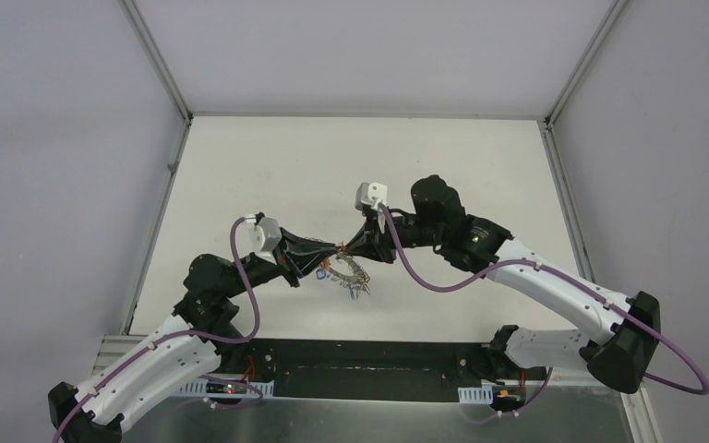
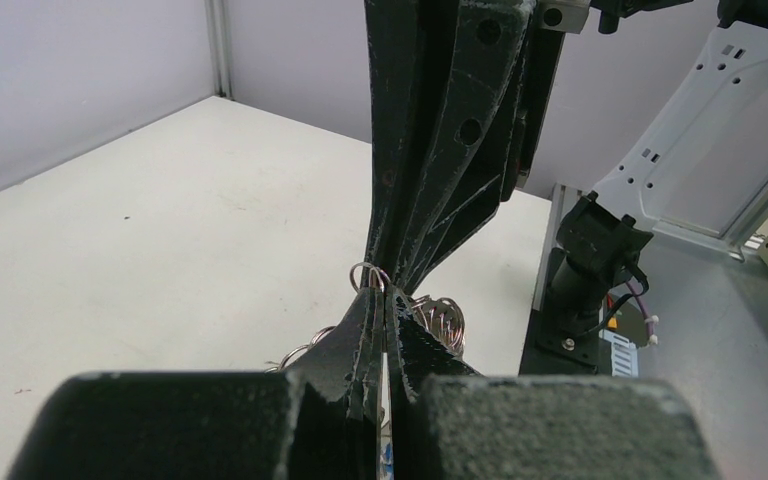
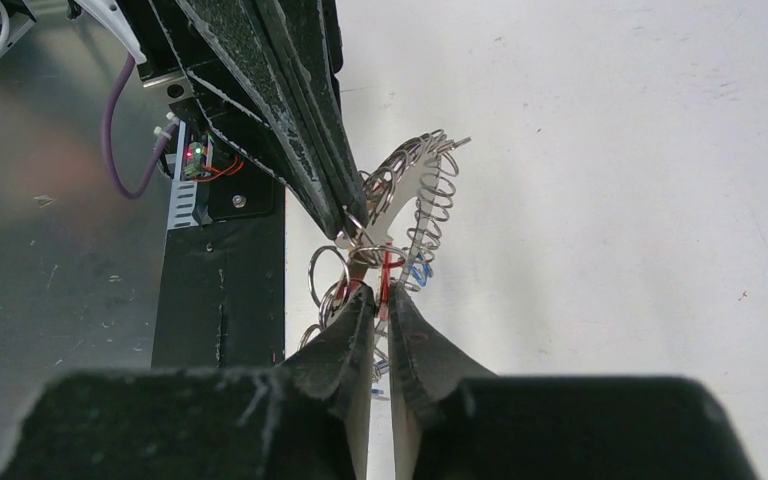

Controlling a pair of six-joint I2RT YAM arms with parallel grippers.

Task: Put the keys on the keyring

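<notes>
The keyring (image 1: 349, 273), a flat grey ring with many wire loops, hangs above the table between both grippers. My left gripper (image 1: 332, 252) is shut on its rim; in the left wrist view the ring's thin edge runs between the fingertips of that gripper (image 2: 381, 288), and loops (image 2: 442, 318) show to the right. My right gripper (image 3: 381, 297) meets it tip to tip, shut on the edge-on red tag of a key (image 3: 387, 272) just under the keyring's plate (image 3: 407, 190). A blue tag (image 3: 419, 270) hangs beside the red one. The key blades are hidden.
The white table (image 1: 351, 157) is walled at the back and both sides. A black and metal base plate (image 1: 369, 374) with small circuit boards (image 3: 195, 160) runs along the near edge. The right arm's base (image 2: 590, 260) stands well off to the right of the grippers in the left wrist view.
</notes>
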